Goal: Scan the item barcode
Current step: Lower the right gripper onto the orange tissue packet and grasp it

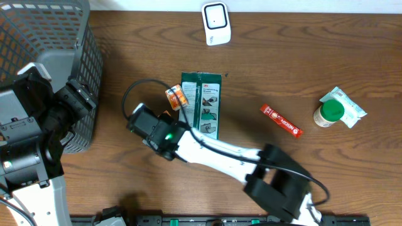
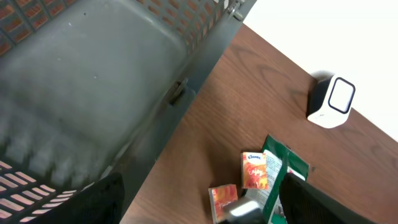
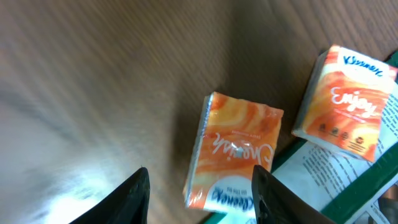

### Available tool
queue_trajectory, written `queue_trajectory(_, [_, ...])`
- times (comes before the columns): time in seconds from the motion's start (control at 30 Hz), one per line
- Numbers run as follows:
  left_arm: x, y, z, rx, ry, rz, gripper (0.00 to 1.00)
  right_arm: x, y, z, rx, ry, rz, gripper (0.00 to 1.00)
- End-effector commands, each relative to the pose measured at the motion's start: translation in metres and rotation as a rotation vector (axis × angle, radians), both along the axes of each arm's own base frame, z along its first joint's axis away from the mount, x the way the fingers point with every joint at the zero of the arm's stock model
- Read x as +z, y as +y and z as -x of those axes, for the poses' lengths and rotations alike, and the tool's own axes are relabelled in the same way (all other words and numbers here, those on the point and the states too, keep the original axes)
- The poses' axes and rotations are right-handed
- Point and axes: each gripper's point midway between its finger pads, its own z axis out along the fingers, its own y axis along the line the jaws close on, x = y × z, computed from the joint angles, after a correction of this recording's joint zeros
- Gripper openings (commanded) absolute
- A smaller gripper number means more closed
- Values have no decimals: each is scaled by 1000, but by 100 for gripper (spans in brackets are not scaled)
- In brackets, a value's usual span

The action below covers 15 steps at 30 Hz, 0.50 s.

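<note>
Between the spread fingers of my right gripper (image 3: 200, 173) an orange Kleenex tissue pack (image 3: 236, 152) lies on the wooden table, and neither finger presses on it. A second orange Kleenex pack (image 3: 345, 112) rests on a green packet (image 3: 339, 171) just beyond it. From overhead, one pack shows plainly and the other is mostly hidden under the right gripper (image 1: 173, 113), left of the green packet (image 1: 202, 103). The white barcode scanner (image 1: 216, 24) stands at the table's far edge. My left gripper (image 2: 204, 183) hangs open and empty by the basket (image 2: 93, 93).
The grey wire basket (image 1: 44, 56) fills the table's left side, with the left arm (image 1: 38, 125) at its corner. A red stick packet (image 1: 281, 120) lies to the right of centre. A green-lidded bottle (image 1: 330, 113) sits further right on a white packet (image 1: 348, 103).
</note>
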Motion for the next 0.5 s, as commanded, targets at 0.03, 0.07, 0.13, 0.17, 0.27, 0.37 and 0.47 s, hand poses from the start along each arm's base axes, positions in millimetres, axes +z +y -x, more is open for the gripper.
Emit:
queue_trajectory(0.03, [8, 3, 0, -4, -13, -27, 80, -18, -9, -10, -26, -131, 128, 49])
queue_trajectory(0.07, [8, 3, 0, -4, -13, -27, 80, -21, -10, -10, -21, -142, 147, 50])
queue_trajectory(0.13, [8, 3, 0, -3, -13, -26, 80, -25, -11, -10, -3, -149, 170, 50])
queue_trajectory(0.17, [8, 3, 0, -3, -13, -27, 80, -28, -11, -10, -2, -147, 175, 50])
queue_trajectory(0.27, [8, 3, 0, -3, -13, -27, 80, -42, -11, -8, 5, -131, 192, 50])
queue_trajectory(0.37, [8, 3, 0, -4, -13, -27, 80, -66, -13, -6, 16, -113, 225, 53])
queue_trajectory(0.47, [8, 3, 0, -3, -13, -27, 80, -88, -19, -3, 44, -95, 284, 53])
